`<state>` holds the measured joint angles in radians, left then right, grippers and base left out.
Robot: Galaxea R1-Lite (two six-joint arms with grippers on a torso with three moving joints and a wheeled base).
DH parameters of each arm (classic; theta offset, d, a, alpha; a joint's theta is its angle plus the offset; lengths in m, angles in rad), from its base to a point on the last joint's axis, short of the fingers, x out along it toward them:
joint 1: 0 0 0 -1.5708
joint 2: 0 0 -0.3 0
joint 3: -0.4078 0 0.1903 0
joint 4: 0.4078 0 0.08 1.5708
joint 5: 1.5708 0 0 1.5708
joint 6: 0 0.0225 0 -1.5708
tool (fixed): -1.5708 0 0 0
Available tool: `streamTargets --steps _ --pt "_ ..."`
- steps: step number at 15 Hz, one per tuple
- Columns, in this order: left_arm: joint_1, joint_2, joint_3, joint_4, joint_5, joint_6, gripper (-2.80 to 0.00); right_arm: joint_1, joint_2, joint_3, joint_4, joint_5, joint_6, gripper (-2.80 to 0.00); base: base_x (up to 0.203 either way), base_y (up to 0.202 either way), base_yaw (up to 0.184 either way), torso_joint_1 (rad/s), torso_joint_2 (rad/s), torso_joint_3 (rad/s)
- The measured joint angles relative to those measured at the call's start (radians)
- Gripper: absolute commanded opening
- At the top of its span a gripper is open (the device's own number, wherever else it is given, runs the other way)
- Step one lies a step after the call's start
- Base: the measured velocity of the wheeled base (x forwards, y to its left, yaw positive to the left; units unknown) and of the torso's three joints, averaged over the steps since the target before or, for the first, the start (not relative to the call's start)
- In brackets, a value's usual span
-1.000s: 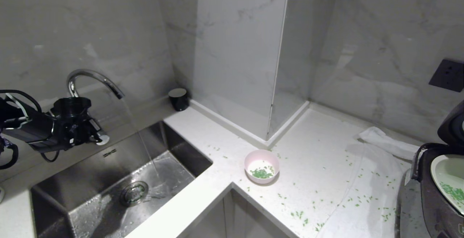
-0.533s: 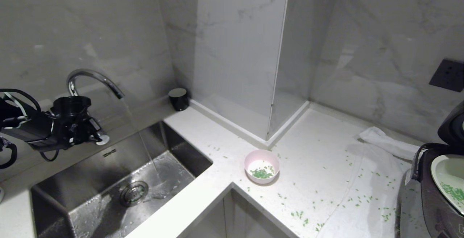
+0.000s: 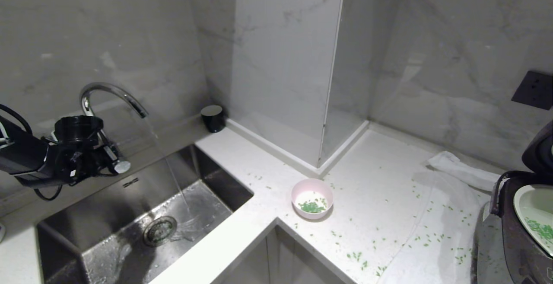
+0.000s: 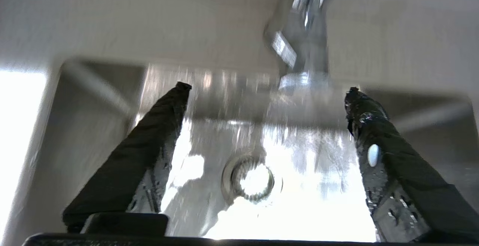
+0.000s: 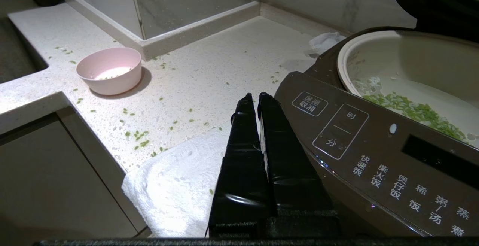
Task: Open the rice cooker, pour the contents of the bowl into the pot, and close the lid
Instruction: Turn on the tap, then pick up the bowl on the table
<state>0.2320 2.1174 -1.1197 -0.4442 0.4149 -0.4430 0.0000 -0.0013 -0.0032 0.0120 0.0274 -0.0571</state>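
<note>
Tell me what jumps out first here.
Water runs from the tap into the steel sink at left, the left end effector open above it. Green grains litter the counter around the pink bowl; the rice cooker stands open at right.

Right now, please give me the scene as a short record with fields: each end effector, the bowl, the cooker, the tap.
left end effector: open, empty, over the sink, near the tap
right end effector: shut, empty, beside the rice cooker
bowl: upright on the counter, some green grains inside
lid: raised
pot: green grains at its bottom
tap: water running
counter: scattered grains, white cloth
</note>
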Motion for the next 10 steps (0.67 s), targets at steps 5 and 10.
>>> streamTargets --steps 5,10 --pt "-0.028 -0.244 0.284 -0.028 -0.187 0.003 0.00 0.000 0.000 0.000 0.000 0.000 0.000 -2.80 0.000 0.000 0.000 0.000 0.00 0.000" --pt "-0.090 -0.569 0.556 -0.144 -0.492 0.031 0.00 0.000 0.000 0.000 0.000 0.000 0.000 -2.80 0.000 0.000 0.000 0.000 0.00 0.000"
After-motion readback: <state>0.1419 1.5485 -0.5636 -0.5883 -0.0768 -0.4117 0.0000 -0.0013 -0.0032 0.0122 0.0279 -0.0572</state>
